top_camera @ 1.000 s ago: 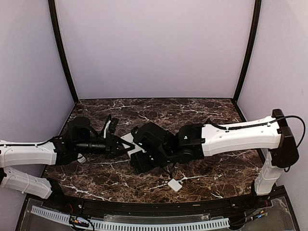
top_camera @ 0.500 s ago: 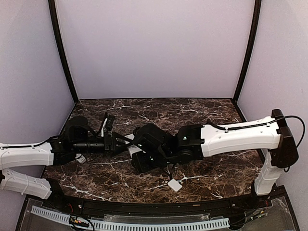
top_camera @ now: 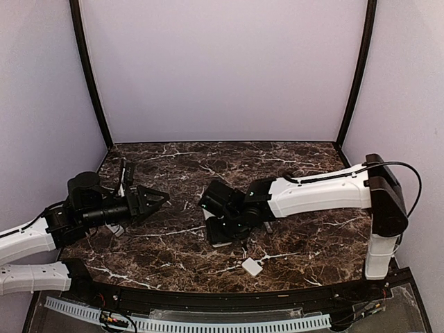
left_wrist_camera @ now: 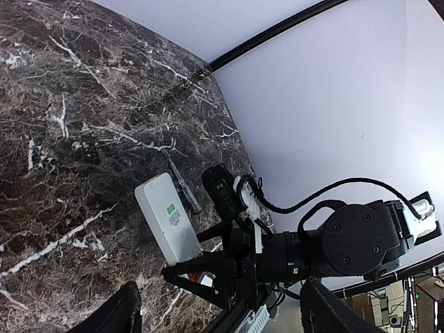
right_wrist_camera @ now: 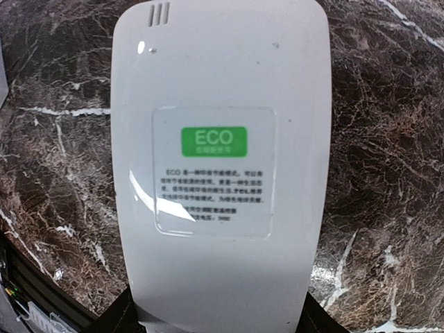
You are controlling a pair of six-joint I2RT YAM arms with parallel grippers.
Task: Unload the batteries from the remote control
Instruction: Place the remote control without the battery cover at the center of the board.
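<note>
The white remote control (right_wrist_camera: 220, 173) lies back-up with a green ECO sticker, and my right gripper (right_wrist_camera: 218, 313) is shut on its lower end. In the left wrist view the remote (left_wrist_camera: 165, 216) slants up from the right gripper (left_wrist_camera: 208, 269), with a bit of a red battery (left_wrist_camera: 197, 277) at its gripped end. A slim greyish screwdriver-like tool lies on the marble just beyond the remote. My left gripper (top_camera: 156, 202) hangs open and empty well to the left of the remote (top_camera: 207, 214). Its wide-apart fingers (left_wrist_camera: 118, 312) frame the bottom of the left wrist view.
A small flat white cover (top_camera: 252, 266) lies near the front edge of the marble table (top_camera: 291, 166). Another small white piece (top_camera: 114, 229) sits beside the left arm. Purple walls and black posts close in the back and sides.
My left gripper has opened and drawn back to the left, away from the remote. The right gripper, still on the remote, has shifted a little to the right.
</note>
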